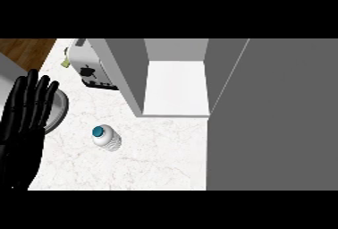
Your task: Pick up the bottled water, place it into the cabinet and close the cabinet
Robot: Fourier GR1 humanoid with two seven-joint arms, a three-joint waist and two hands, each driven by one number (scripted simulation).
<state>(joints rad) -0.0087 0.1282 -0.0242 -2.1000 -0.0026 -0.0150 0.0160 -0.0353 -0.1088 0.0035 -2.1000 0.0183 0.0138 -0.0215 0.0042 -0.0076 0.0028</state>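
Bottled water [105, 137] stands on the marble counter [158, 156] — left robot hand [23, 120] rests flat, fingers apart, before the open cabinet [175, 85].

One bottle [105, 137] with a blue cap is seen on the counter [158, 156]. One cabinet [175, 76] is counted, with one door [271, 112] swung open. One toaster [92, 67] is seen at the back, and one rounded grey object [58, 107] at the left. One hand [25, 125] is shown, and a second hand is not seen.
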